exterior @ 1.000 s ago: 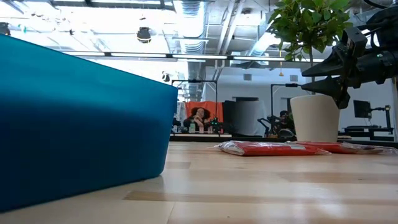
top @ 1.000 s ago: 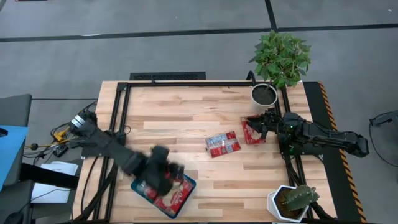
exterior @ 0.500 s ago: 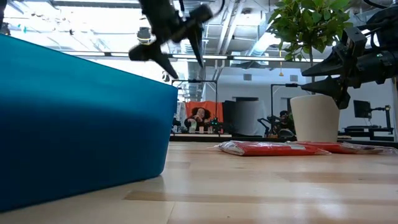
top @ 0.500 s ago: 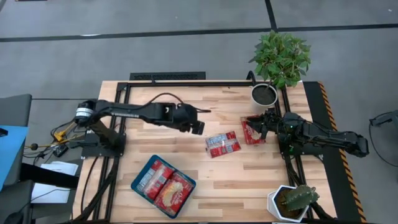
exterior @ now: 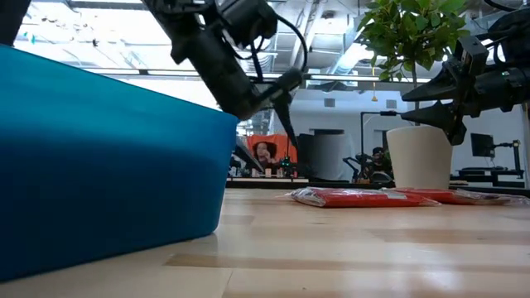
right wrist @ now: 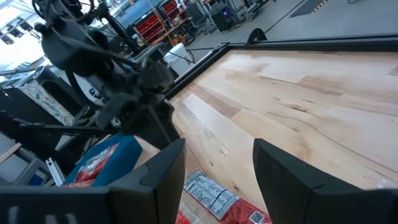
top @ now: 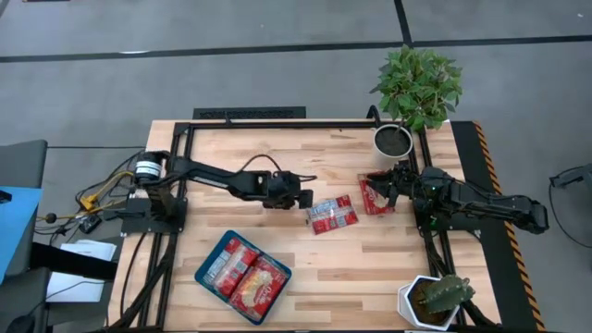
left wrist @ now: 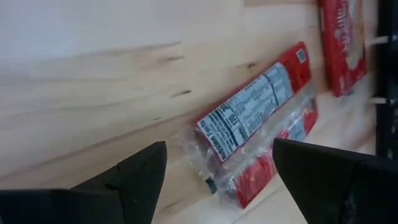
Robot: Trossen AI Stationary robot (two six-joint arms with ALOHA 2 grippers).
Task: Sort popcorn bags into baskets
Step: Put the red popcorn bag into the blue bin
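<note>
One red popcorn bag lies flat on the wood at mid table; a clear wrapper and a white label show on it in the left wrist view [left wrist: 255, 124]. Another bag [top: 376, 196] lies to its right. The blue tray [top: 205, 260] near the front edge holds red bags [top: 242, 275]. My left gripper [top: 303, 197] hangs open, slanting down, just left of the middle bag, above the table [left wrist: 217, 180]. My right gripper [top: 384, 180] waits open over the right-hand bag [right wrist: 217, 174].
A white pot with a leafy plant [top: 393, 141] stands at the far right. Another white pot [top: 435, 298] stands at the near right corner. Black frame rails [top: 277, 125] run along the table's far, left and right sides. Bare wood lies between the tray and the middle bag.
My left gripper has swung from above the blue tray toward the table's far edge and right, then come down to a spot just left of the middle bag, its wrist rolling on the way. The bags and the tray have stayed where they were.
</note>
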